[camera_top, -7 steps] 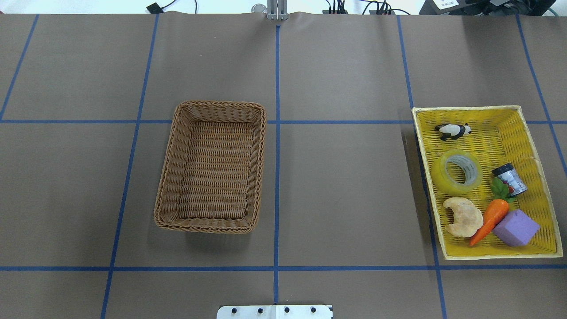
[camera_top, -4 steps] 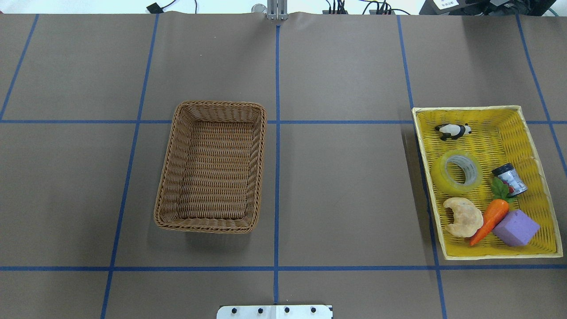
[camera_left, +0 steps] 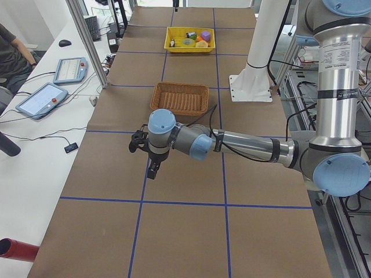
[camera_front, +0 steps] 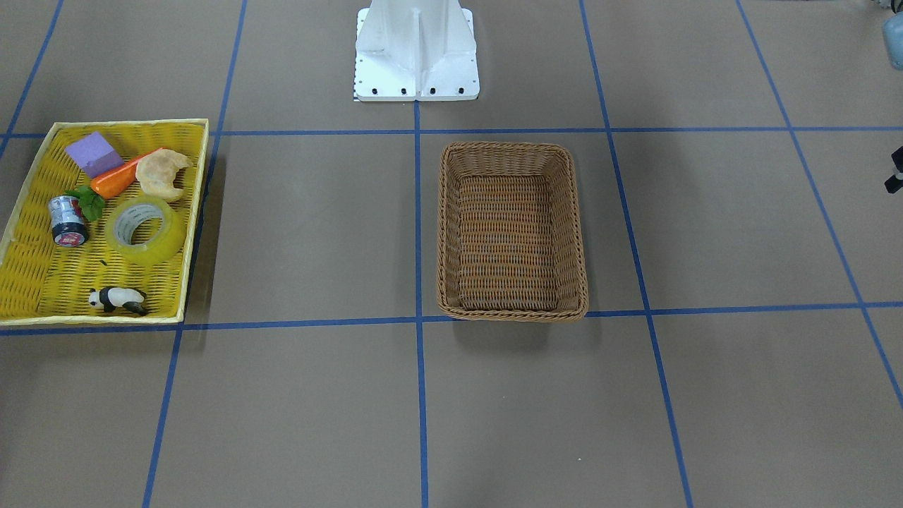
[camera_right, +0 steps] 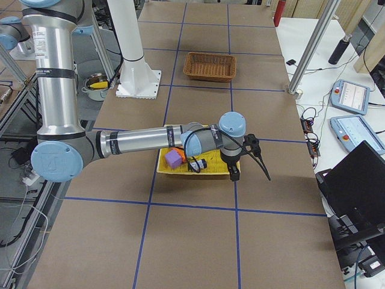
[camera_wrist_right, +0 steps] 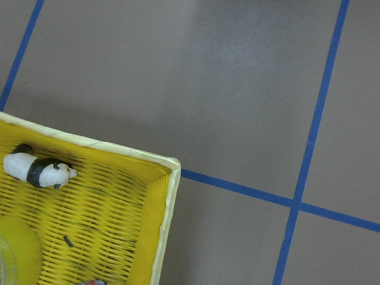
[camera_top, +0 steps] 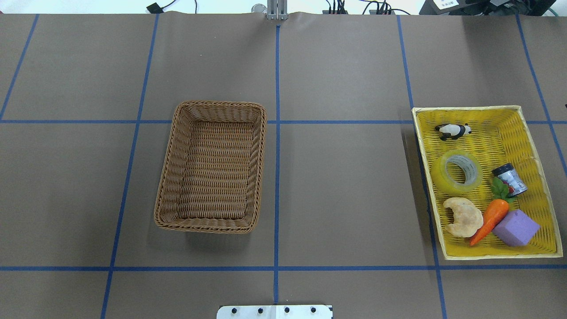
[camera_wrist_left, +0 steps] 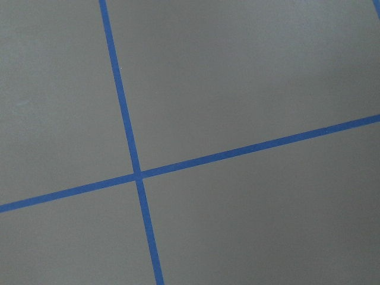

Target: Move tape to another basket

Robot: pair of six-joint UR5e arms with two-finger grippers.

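Tape (camera_top: 456,173) lies in yellow tray (camera_top: 509,133), well apart from brown basket (camera_top: 221,104); left gripper (camera_left: 152,169), right gripper (camera_right: 233,174) hang over table (camera_top: 345,186), finger opening cannot be told.

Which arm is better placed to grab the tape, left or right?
Right. The right gripper hangs by the yellow tray holding the tape; the left gripper is over bare table beyond the basket, farther away.
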